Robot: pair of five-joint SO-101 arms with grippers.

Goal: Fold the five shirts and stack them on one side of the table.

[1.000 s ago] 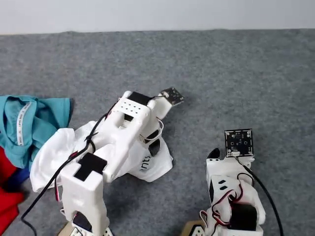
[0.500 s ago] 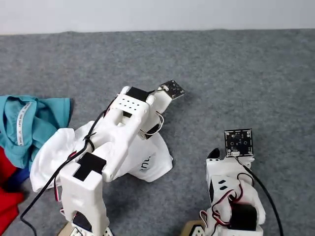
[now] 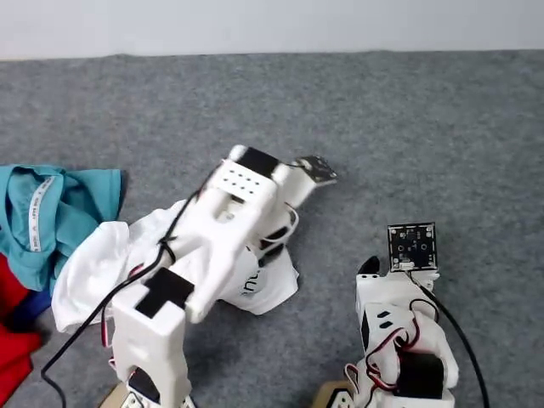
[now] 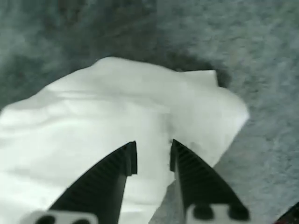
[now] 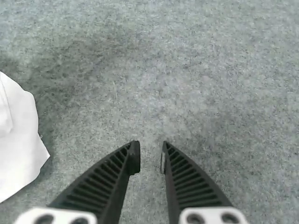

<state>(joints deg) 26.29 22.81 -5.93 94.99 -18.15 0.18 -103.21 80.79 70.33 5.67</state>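
A crumpled white shirt lies on the grey carpet at the near left, with dark print on its right flap. My left arm stretches over it, and my left gripper hovers just above the shirt's right part. Its fingers stand slightly open with nothing between them. Against the left edge a teal shirt is heaped over a red shirt, with a bit of blue cloth showing between them. My right gripper is raised at the near right, slightly open over bare carpet, and the white shirt's corner lies off to its side.
Grey carpet covers the table, bare across the far half and the right side. The right arm's base stands at the near edge beside the left arm's base.
My left arm has swung a little to the right over the white shirt, after first rising slightly. The shirt and the right arm have stayed put.
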